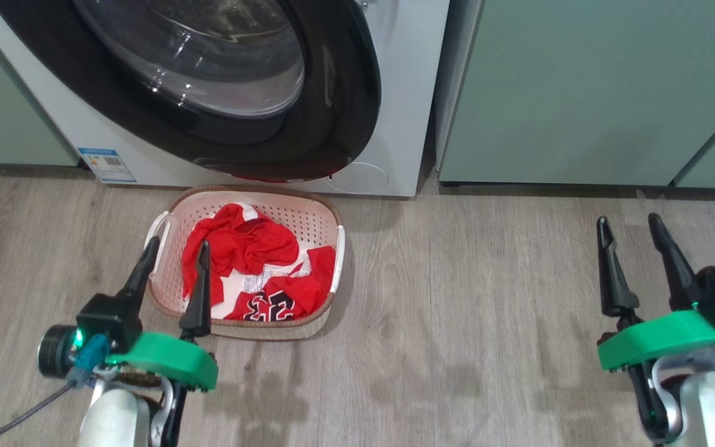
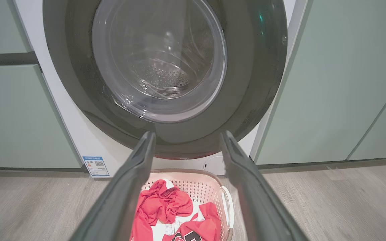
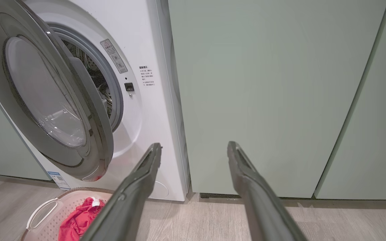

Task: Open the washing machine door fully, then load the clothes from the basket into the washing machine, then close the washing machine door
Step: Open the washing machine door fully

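The white washing machine stands at the back, and its black-rimmed glass door hangs partly open over the basket; the right wrist view shows the door ajar with the steel drum behind it. On the floor just in front sits the cream basket holding red clothes, one with a black-and-white print. My left gripper is open above the basket's near left corner, nothing between its fingers. My right gripper is open and empty, far right over bare floor.
Pale green cabinets flank the washing machine on both sides. A blue sticker and a round filter cap mark the machine's lower front. Grey wood-look floor stretches between the basket and my right arm.
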Tool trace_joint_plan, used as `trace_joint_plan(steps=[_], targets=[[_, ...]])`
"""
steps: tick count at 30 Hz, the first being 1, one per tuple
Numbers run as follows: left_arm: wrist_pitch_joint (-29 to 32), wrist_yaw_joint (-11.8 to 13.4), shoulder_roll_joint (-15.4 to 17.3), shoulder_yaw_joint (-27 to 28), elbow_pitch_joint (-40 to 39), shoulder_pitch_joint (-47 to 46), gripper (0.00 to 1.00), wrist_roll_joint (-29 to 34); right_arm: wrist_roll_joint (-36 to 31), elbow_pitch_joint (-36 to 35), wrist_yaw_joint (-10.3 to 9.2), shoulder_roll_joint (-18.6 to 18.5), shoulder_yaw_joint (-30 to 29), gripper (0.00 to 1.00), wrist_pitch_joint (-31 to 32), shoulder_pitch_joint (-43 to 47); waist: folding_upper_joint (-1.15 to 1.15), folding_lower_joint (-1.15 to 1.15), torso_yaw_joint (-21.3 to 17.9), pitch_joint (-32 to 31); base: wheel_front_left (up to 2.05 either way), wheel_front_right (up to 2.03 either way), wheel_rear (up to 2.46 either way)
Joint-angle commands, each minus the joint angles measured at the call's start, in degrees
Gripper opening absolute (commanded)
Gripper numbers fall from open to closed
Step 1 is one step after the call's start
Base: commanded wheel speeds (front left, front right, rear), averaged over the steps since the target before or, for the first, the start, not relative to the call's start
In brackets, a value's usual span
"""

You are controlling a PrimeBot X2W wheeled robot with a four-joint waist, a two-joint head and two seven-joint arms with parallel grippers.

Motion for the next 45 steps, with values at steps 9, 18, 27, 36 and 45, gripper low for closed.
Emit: trace_joint_plan(steps=[9, 18, 27, 36, 45], targets=[[-0.7, 0.6, 1.1, 1.7, -1.4, -0.3, 1.00, 0.7, 0.4, 2.2, 0.00, 0.1, 1.5, 1.00, -2.0, -1.5, 0.00, 0.00, -0.1, -0.4, 0.00, 0.00, 0.00], [-0.7, 0.7, 1.2, 1.6, -1.3, -0.6, 1.00, 0.4, -0.7, 3.1, 0.00, 0.1, 1.4, 1.00, -2.3, -2.1, 0.00, 0.00, 0.1, 0.0, 0.00, 0.00, 0.00], [-0.7, 0.9, 1.2, 1.5, -1.1, -0.7, 1.00, 0.3, -1.1, 3.4, 0.00, 0.1, 1.4, 1.00, -2.3, -2.3, 0.00, 0.00, 0.0, 0.0, 0.00, 0.00, 0.00], [-0.7, 1.1, 1.2, 1.4, -1.3, -0.9, 1.00, 0.3, -0.4, 3.4, 0.00, 0.1, 1.3, 0.00, -2.1, -2.2, 0.00, 0.00, 0.1, 0.2, 0.00, 0.00, 0.00], [-0.7, 1.3, 1.4, 1.5, -1.7, -1.4, 1.00, 0.1, 5.7, 1.0, 0.00, 0.1, 3.2, 0.00, -1.5, -4.5, 0.00, 0.00, 0.1, 1.2, 0.00, 0.00, 0.00]])
